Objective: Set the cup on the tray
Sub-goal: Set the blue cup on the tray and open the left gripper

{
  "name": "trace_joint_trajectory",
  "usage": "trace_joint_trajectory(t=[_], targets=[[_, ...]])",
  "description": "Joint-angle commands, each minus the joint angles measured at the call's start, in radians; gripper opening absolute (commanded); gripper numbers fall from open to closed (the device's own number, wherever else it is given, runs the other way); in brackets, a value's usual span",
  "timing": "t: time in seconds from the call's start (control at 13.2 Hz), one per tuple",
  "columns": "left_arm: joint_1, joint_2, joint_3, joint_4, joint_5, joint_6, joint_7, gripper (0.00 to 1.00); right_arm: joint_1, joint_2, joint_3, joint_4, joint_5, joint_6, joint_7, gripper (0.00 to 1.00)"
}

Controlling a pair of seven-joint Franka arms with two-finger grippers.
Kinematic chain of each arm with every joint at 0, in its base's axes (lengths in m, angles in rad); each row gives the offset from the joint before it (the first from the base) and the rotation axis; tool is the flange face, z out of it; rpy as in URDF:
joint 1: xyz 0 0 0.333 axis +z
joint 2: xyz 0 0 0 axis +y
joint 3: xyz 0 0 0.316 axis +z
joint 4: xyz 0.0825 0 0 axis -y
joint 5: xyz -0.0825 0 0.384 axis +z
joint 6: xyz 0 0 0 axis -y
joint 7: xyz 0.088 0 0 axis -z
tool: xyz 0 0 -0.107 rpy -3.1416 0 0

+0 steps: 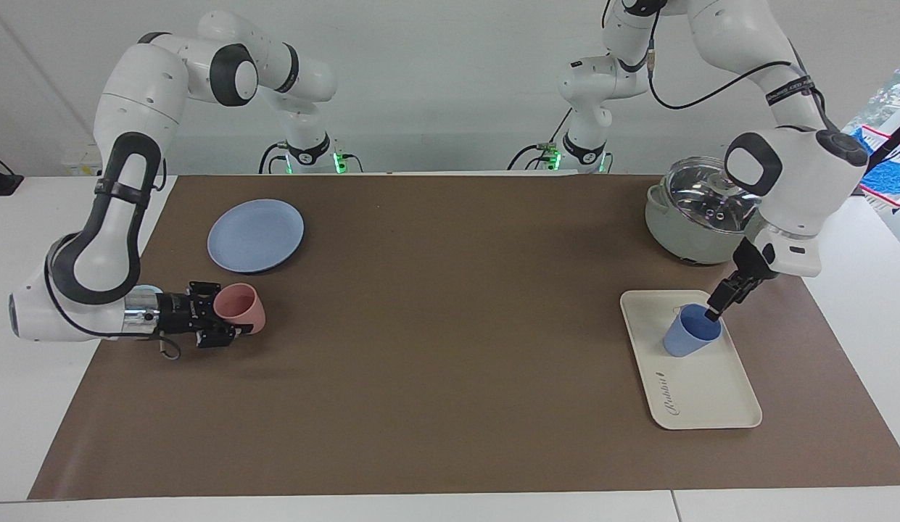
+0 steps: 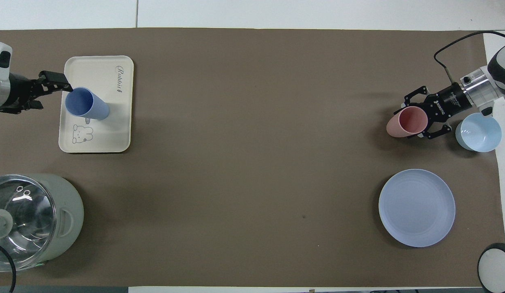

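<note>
The periwinkle-blue cup (image 1: 690, 332) stands upright on the cream tray (image 1: 711, 395), its base at the tray's surface, at the end nearer the robots. My left gripper (image 1: 716, 307) comes down from above and is open at the cup's rim. In the overhead view the cup (image 2: 87, 105) is on the tray (image 2: 114, 134) between the rabbit drawing and the script, with the left gripper (image 2: 64, 86) at its rim. My right gripper (image 1: 221, 319) is low at the right arm's end of the table, its fingers closed around a pink tumbler (image 1: 241, 307).
A round blue plate (image 1: 255, 235) lies nearer the robots than the pink tumbler. A light-blue bowl (image 2: 478, 132) stands beside the right gripper (image 2: 417, 122). A grey pot with a glass lid (image 1: 692, 210) stands nearer the robots than the tray.
</note>
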Motion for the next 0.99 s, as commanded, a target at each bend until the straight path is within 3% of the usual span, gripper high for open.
trace_joint_trajectory(t=[0.0,0.3,0.38,0.46,0.61,0.91], targets=[[-0.003,-0.057,0.0,0.035,0.007,-0.15,0.183,1.0,-0.026,0.04,0.018,0.045,-0.026,-0.027,-0.016,0.0],[-0.005,-0.149,-0.056,0.084,0.087,-0.384,0.315,1.0,-0.026,0.038,0.018,0.042,-0.021,-0.019,-0.017,0.0],[-0.005,-0.143,-0.06,0.157,0.097,-0.474,0.315,1.0,-0.026,0.038,0.018,0.042,-0.018,-0.019,-0.017,0.33],[-0.005,-0.134,-0.071,0.231,0.104,-0.562,0.315,1.0,-0.026,0.038,0.018,0.042,-0.018,-0.019,-0.017,0.99],[-0.005,-0.134,-0.074,0.259,0.114,-0.598,0.314,1.0,-0.024,0.038,0.018,0.042,-0.024,-0.019,-0.016,1.0],[-0.003,-0.16,-0.074,0.204,0.111,-0.583,0.303,1.0,-0.026,0.025,0.016,0.044,-0.05,0.014,-0.032,1.0]])
